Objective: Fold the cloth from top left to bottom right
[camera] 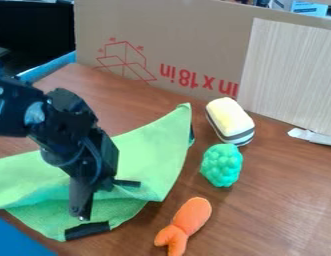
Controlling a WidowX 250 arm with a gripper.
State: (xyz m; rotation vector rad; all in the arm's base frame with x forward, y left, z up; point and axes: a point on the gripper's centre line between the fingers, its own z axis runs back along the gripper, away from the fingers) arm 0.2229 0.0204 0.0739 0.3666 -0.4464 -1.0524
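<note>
Since it all kinda starts at the gripper (106, 206), that's hanging over the green cloth (151, 155) on the left half of the table, coming in from the left side. Its fingers are nearly closed, one toward the camera and the other farther back, with cloth showing between them. Whether the tips actually touch the fabric, or have any of it pinched, can't tell.

Cloth-wise, the long axis runs on a slant, from the lower left up to a pointy corner aimed at the cardboard (188, 47). A crease or fold edge crosses it under the gripper, and below that a rounded flap bulges toward the bottom of the view. The left end runs out of frame.

For room and edges: brown table (281, 200) stretches off to the right, past the toys, and there's more wood between the cloth and the cardboard. Right of the cloth you've got the yellow-and-white toy (230, 120) near that pointy corner, then the bumpy green toy (222, 165), then the orange toy (184, 223) nearest the camera. Bottom left, a blue surface (14, 240) sits just beside the cloth.
</note>
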